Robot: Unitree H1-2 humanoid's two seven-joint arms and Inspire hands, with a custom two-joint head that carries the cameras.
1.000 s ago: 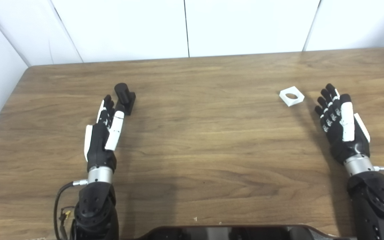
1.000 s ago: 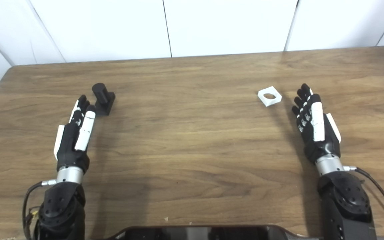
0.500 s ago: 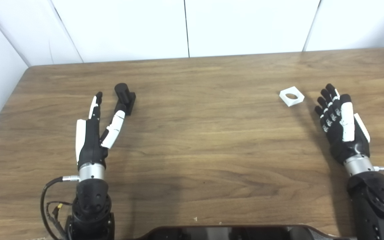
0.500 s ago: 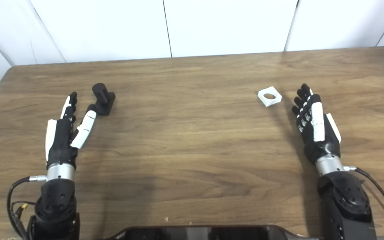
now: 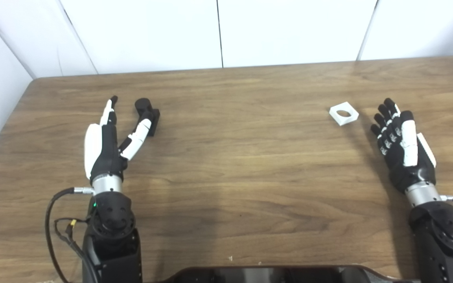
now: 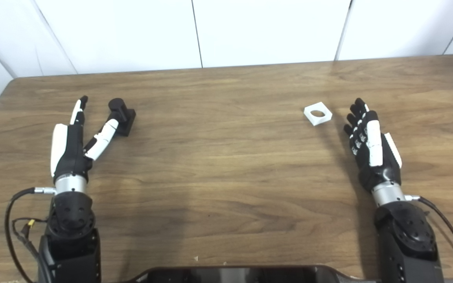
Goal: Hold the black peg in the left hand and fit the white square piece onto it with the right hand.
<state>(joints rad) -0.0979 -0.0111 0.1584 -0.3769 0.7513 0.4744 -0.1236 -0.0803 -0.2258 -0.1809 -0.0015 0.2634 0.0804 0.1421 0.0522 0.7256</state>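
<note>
The black peg (image 5: 147, 114), a short cylinder on a dark square base, stands upright on the wooden table (image 5: 226, 157) at the left. My left hand (image 5: 106, 143) is open just left of it, thumb spread and its tip at the peg's near side. The white square piece (image 5: 343, 113) with a round hole lies flat at the right. My right hand (image 5: 401, 145) is open, held a short way to the right of and nearer than the white piece, apart from it.
White wall panels (image 5: 218, 31) rise behind the table's far edge and a white wall runs along its left edge. A dark curved part of the robot's body (image 5: 273, 275) shows at the bottom edge. A cable (image 5: 53, 220) loops beside the left forearm.
My left hand has turned, spread its thumb from the fingers and moved forward and left, so the thumb now reaches the peg. The right hand, peg and white piece have stayed put.
</note>
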